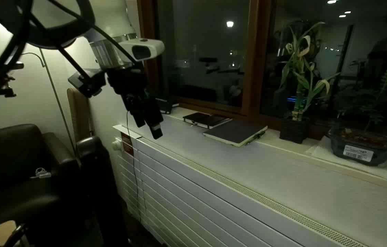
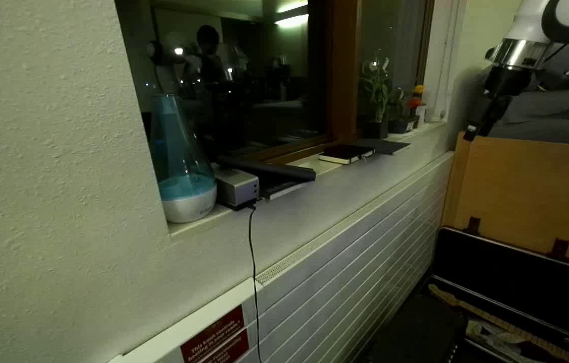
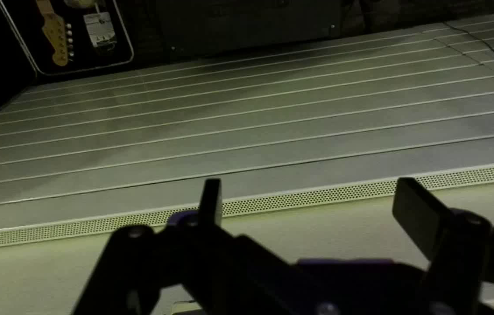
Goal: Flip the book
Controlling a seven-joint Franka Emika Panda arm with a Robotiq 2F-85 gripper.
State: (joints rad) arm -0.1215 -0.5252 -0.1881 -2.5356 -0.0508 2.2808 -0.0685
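The book (image 1: 200, 118), small and black-covered with pale page edges, lies flat on the window sill. In an exterior view the book (image 2: 346, 152) shows a strap across it. Beside it rests a larger, flat dark-grey book (image 1: 237, 132). My gripper (image 1: 149, 129) hangs in the air, apart from both books; the gripper (image 2: 476, 134) stands well out from the window. In the wrist view the gripper (image 3: 309, 192) has its fingers wide apart, nothing between them. A pale-edged corner peeks out at the bottom of that view, mostly hidden; which book it is I cannot tell.
Along the sill (image 1: 303, 178) stand a bamboo plant (image 1: 294, 130) and a potted plant (image 1: 361, 147). A blue-and-white humidifier (image 2: 186, 196), a grey box (image 2: 238, 185) and a dark folded item (image 2: 284, 176) occupy another end. A perforated grille (image 3: 308, 199) tops the radiator.
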